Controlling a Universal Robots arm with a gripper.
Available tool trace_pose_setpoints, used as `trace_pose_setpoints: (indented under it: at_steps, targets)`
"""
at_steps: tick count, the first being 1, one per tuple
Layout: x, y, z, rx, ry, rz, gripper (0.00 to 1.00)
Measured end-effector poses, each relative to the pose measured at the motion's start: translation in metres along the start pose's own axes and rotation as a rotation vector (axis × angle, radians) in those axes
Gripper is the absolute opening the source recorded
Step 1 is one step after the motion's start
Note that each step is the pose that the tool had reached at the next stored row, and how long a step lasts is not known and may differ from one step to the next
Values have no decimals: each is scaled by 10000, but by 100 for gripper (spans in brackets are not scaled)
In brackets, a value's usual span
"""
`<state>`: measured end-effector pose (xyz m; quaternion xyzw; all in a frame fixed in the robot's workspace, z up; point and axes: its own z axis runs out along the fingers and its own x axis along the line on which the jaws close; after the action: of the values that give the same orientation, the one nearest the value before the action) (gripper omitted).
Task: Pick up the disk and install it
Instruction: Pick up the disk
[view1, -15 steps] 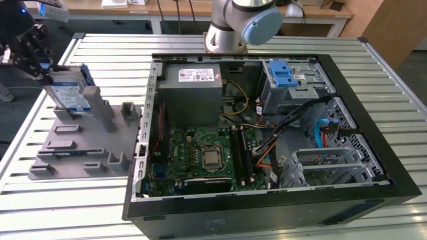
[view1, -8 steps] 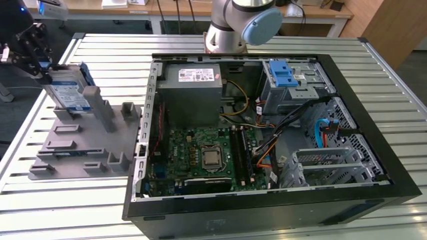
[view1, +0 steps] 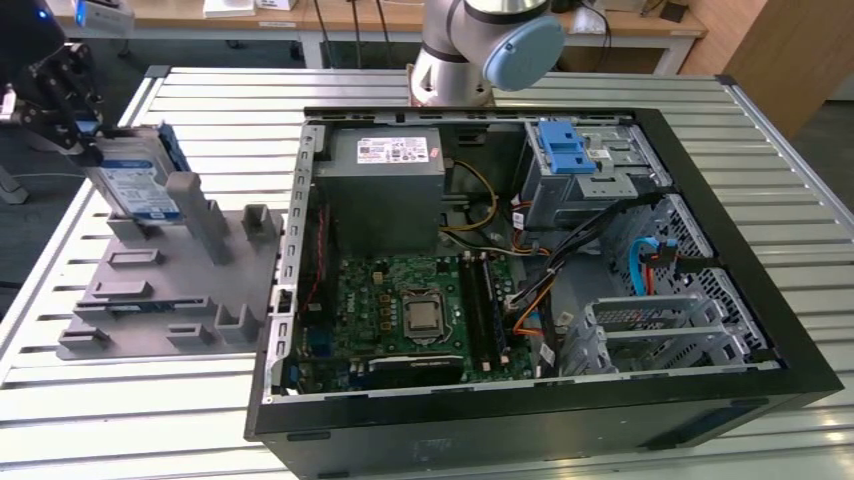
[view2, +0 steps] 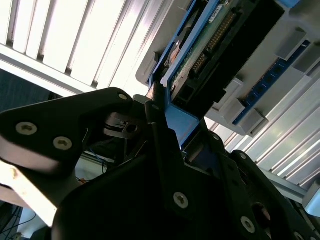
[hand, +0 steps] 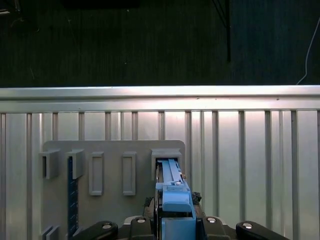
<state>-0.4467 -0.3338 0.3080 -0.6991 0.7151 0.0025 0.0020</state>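
My gripper is closed on the disk, as far as I can judge: in the second wrist view my black fingers press against the blue carrier rail from both sides, with no gap that I can see. The disk stands on its edge at the far corner of the grey holder, and its lower end is in or just above one slot of that holder; I cannot tell which. Its long axis runs from the slot straight up toward my wrist, so the disk lies directly in line with my fingers and not beside them. In the first wrist view I look along its blue rail down into the slot. The face of the disk carries a white-and-blue label, but the print is too small to read. The open computer case lies just beside the holder, on the exterior view's right, and the metal drive bay with its blue latch is well apart from the holder.
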Motion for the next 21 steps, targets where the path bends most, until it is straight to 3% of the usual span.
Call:
trace_pose_setpoints:
  at_steps: [21]
  targets:
    - [-1, 0, -89, -2, 0, -1, 36]
